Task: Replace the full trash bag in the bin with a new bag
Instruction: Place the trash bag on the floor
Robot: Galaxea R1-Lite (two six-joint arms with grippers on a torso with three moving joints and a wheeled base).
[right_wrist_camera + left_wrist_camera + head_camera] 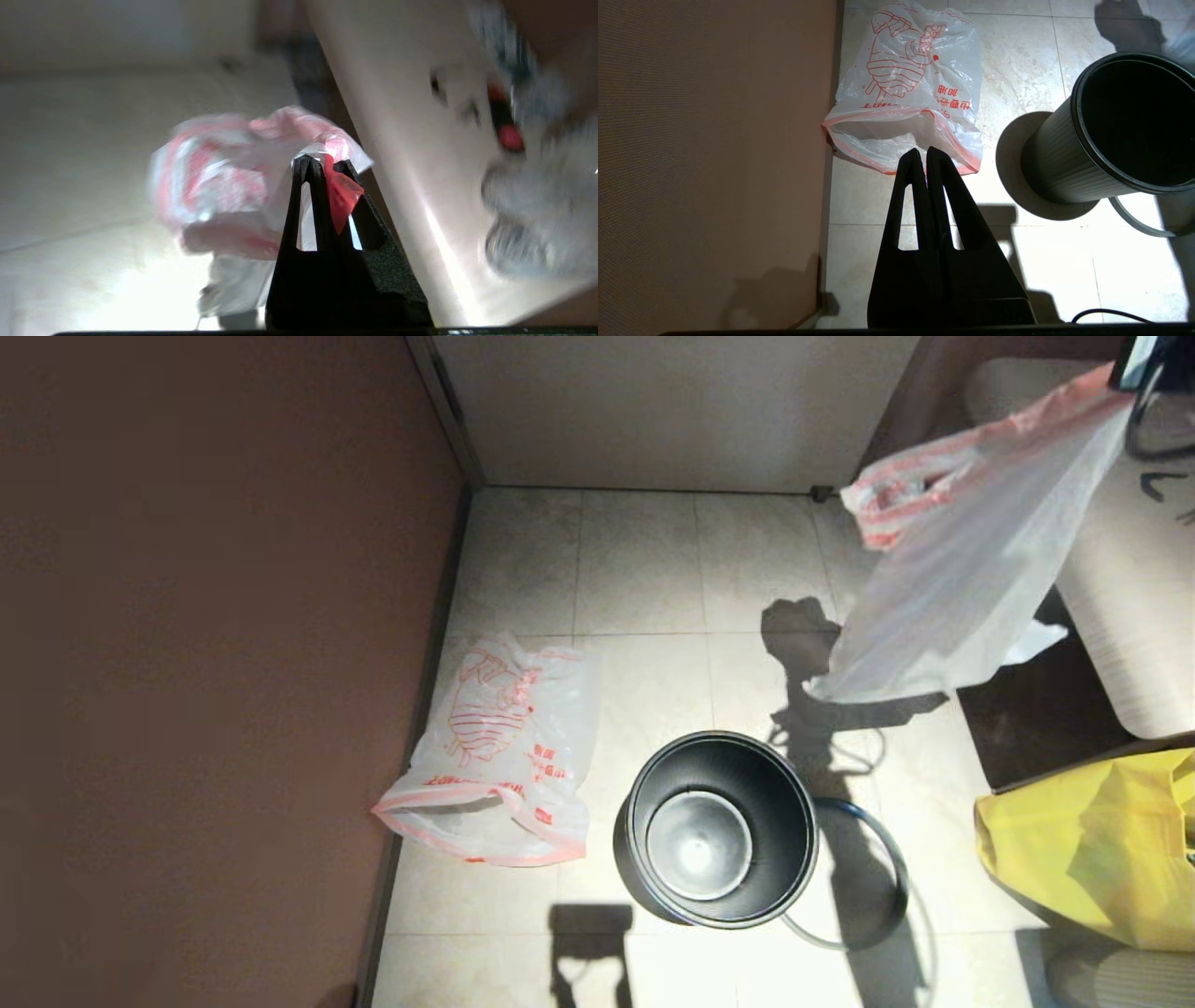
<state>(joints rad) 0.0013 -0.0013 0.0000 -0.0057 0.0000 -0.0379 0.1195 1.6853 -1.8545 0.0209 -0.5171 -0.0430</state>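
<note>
The nearly plain full trash bag [962, 569] hangs in the air at the upper right, above and right of the bin. My right gripper [325, 163] is shut on its pink-red tip, and the bag [224, 186] trails beyond the jaws. The black bin [717, 826] stands on the floor with nothing inside; its grey hoop [873, 887] lies on the tiles beside it. The new bag [499, 756] with the red drawing lies flat by the left wall. My left gripper [923, 153] is shut with nothing in it, hovering just short of the new bag's [910, 88] open mouth, the bin [1120, 130] off to its side.
A brown wall [205, 663] runs along the left. A large yellow bag [1102, 849] sits at the right edge, below a beige cushioned seat [1134, 588]. Bare floor tiles [644, 569] lie between the bin and the back wall.
</note>
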